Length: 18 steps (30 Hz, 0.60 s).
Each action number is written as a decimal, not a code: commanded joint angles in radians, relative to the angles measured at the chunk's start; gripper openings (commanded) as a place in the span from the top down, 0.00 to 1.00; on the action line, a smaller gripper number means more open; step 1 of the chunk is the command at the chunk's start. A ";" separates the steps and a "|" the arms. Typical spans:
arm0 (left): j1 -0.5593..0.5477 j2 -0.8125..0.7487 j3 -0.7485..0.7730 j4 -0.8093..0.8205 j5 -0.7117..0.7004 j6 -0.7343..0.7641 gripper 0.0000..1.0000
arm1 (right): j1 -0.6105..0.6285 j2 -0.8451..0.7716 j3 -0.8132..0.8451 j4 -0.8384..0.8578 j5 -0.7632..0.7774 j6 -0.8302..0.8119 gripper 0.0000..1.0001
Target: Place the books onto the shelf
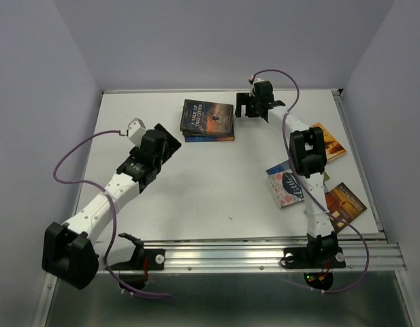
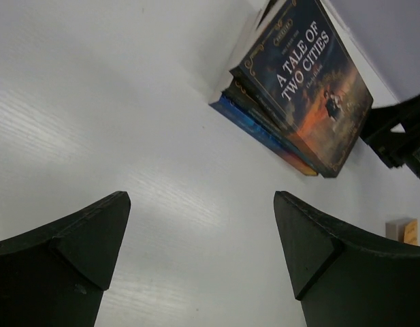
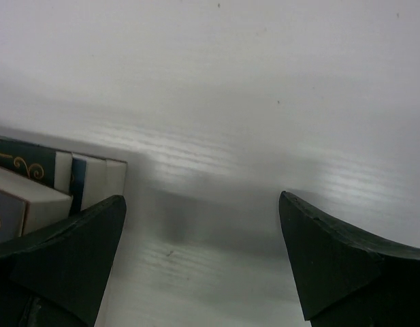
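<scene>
Three books lie stacked flat at the back middle of the table; the top one is dark blue, "A Tale of Two Cities". My left gripper is open and empty, a short way left and in front of the stack, with only table between its fingers. My right gripper is open and empty just right of the stack, whose page edges show beside its left finger. More books lie on the right: an orange one, a pink-teal one and a brown one. The shelf is out of view.
The white table ends in a metal rail at the near edge, where both arm bases sit. Purple-grey walls close in the back and sides. The right forearm hangs over the table behind the pink-teal book.
</scene>
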State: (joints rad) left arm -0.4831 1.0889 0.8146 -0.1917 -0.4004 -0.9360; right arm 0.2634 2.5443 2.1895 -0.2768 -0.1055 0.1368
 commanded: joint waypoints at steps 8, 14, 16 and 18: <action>0.273 0.475 0.403 0.080 0.116 0.201 0.01 | 0.017 -0.374 -0.420 0.062 0.050 0.092 0.00; 0.317 0.805 0.767 -0.110 0.039 0.272 0.01 | 0.054 -0.354 -0.436 0.067 0.041 0.090 0.00; 0.317 0.883 0.854 -0.170 0.018 0.281 0.01 | 0.054 -0.349 -0.435 0.065 0.053 0.099 0.00; 0.321 0.968 0.926 -0.210 0.049 0.296 0.01 | 0.054 -0.343 -0.433 0.064 0.073 0.101 0.00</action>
State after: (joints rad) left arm -0.1612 1.9881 1.6234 -0.2699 -0.3290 -0.6987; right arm 0.3042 2.1944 1.7611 -0.2527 -0.0731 0.2230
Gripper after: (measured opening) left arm 0.989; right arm 0.998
